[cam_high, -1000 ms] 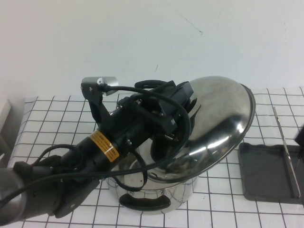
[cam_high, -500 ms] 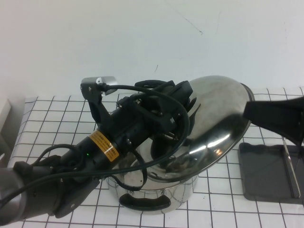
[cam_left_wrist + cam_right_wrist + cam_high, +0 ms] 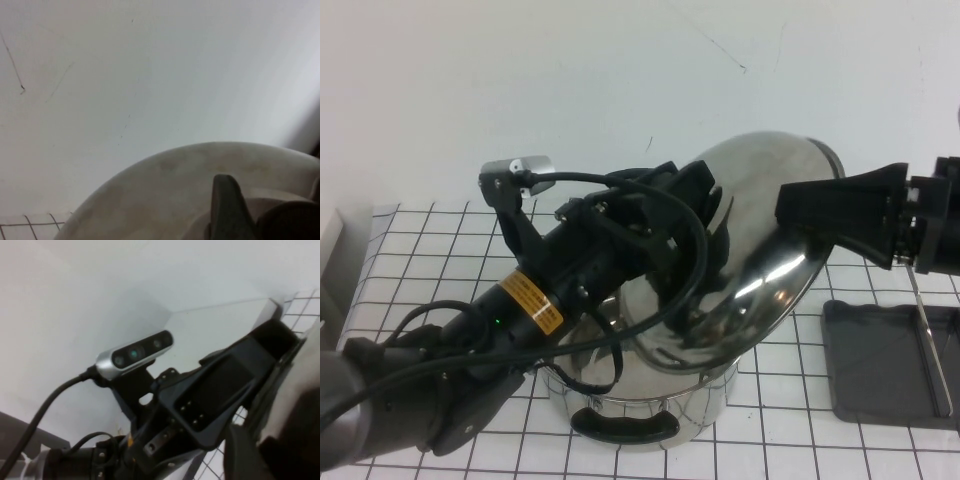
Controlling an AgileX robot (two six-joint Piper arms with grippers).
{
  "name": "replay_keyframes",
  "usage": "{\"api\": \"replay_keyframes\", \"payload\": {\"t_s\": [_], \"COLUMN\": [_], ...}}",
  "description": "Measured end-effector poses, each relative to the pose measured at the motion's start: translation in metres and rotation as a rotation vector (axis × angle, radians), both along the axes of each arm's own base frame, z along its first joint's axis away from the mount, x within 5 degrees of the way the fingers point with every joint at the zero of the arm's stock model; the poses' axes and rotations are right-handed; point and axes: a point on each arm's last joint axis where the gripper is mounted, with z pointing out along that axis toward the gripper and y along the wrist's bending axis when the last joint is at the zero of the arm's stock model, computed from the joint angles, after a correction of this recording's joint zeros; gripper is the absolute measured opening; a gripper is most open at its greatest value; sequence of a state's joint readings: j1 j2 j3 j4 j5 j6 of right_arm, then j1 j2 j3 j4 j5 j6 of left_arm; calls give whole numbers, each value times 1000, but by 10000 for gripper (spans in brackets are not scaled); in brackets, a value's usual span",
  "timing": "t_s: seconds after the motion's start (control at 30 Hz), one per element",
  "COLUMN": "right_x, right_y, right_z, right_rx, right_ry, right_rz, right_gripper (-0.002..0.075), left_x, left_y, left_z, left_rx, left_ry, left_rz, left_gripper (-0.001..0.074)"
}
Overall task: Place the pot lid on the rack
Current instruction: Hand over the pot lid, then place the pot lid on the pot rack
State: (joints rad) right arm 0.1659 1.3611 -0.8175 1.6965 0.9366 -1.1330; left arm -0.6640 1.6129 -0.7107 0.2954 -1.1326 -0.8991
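My left gripper [image 3: 695, 235] is shut on the black knob [image 3: 295, 222] of the pot lid [image 3: 760, 170] and holds the shiny domed lid tilted steeply above the steel pot [image 3: 650, 400]. In the left wrist view the lid [image 3: 165, 190] fills the lower part, with one finger [image 3: 227, 210] beside the knob. My right gripper [image 3: 798, 208] reaches in from the right, its tip at the lid's upper domed face. The rack [image 3: 880, 365], a dark grey tray with an upright wire bar [image 3: 925, 340], lies at the right on the table.
The pot stands on a white grid-lined cloth [image 3: 420, 250] against a white wall. The left arm's body and cables [image 3: 520, 310] cover the table's left half. The right wrist view shows the left arm's wrist camera [image 3: 135, 354] close ahead.
The right gripper has come in from the right edge to the lid's upper face. The lid is tilted more upright.
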Motion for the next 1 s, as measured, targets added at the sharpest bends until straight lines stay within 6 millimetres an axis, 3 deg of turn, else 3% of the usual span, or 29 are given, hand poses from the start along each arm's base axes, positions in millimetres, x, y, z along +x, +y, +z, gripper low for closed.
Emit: {"api": "replay_keyframes", "payload": {"t_s": [0.07,0.27,0.37,0.47,0.77,0.87,0.93,1.0], "right_x": [0,1,0,-2,-20,-34,-45,-55], "right_y": [3,4,4,5,-4,-10,-13,-18], "right_z": [2,3,4,6,30,43,51,57], "right_rx": [4,-2,-21,-44,-151,-210,-250,-312], "right_ry": [-5,-27,-63,-122,-293,-371,-420,-455], "right_rz": [5,7,19,28,-50,-75,-90,-117], "right_gripper": [242,236,102,35,25,25,25,25], "left_x": [1,1,1,0,5,3,0,-3], "left_y": [1,2,1,0,12,19,26,34], "left_z": [0,1,-1,-2,2,10,18,26], "left_rx": [-3,-11,8,25,75,108,132,168], "left_ry": [-1,2,10,-13,-85,-146,-196,-258], "left_rz": [3,4,4,-8,-32,-55,-69,-90], "left_gripper": [314,321,413,510,554,489,383,212]}}
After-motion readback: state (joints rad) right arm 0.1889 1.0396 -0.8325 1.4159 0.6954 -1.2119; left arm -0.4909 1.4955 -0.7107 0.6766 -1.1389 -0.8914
